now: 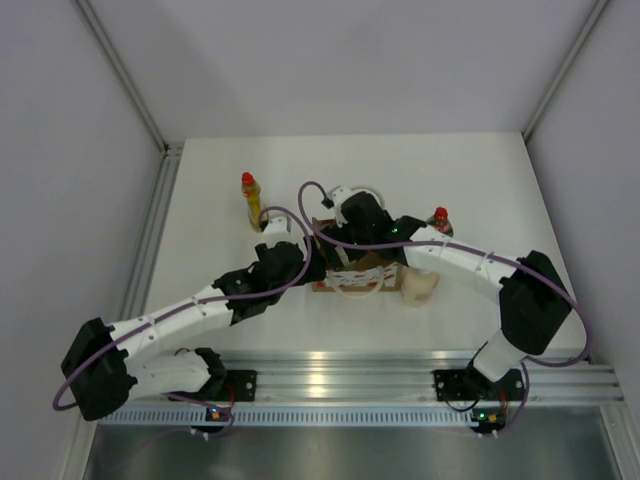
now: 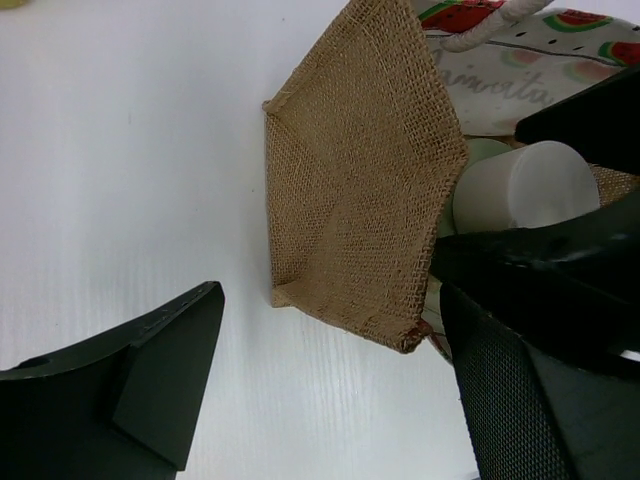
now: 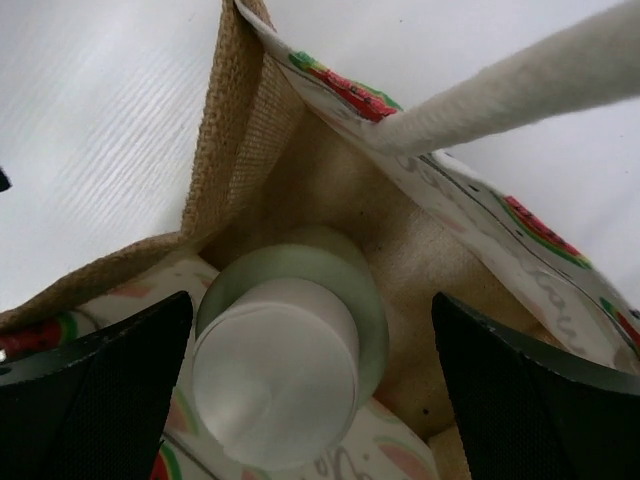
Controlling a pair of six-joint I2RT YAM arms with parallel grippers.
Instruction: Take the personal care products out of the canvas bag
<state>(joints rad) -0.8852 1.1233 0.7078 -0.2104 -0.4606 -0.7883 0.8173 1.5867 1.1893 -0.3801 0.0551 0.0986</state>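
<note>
Black fingers [image 3: 100, 400] of the right gripper [image 3: 310, 320] fill the bottom corners of the right wrist view. They are spread wide on either side of the pale grey-green bottle [image 3: 350, 290] without touching it, and they hold nothing. That bottle stands upright inside the canvas bag [image 3: 230, 150] with its white cap [image 3: 275, 375] up. It is set toward one burlap corner, and bare lining shows on the side under the cream rope handle [image 3: 520, 90] that crosses the mouth.

Only the left wrist view shows the bag's burlap end from outside. It sits between the wide-open jaws of the left gripper [image 2: 325, 290], one finger over bare table and the other over the bag's mouth beside the cap. Whether that finger touches the cloth I cannot tell; this gripper holds nothing either.

Only the top view shows the other three products, all out on the white table [image 1: 480, 170]. The yellow bottle [image 1: 250, 200] stands upright behind and left of the bag. The dark red-capped bottle [image 1: 439, 221] is to the bag's right, partly behind the right arm. The cream bottle [image 1: 418, 285] stands just beside the bag's right end. The bag sits mid-table, well apart from the side walls and the far edge, and the metal rail [image 1: 400, 365] runs along the near edge.
</note>
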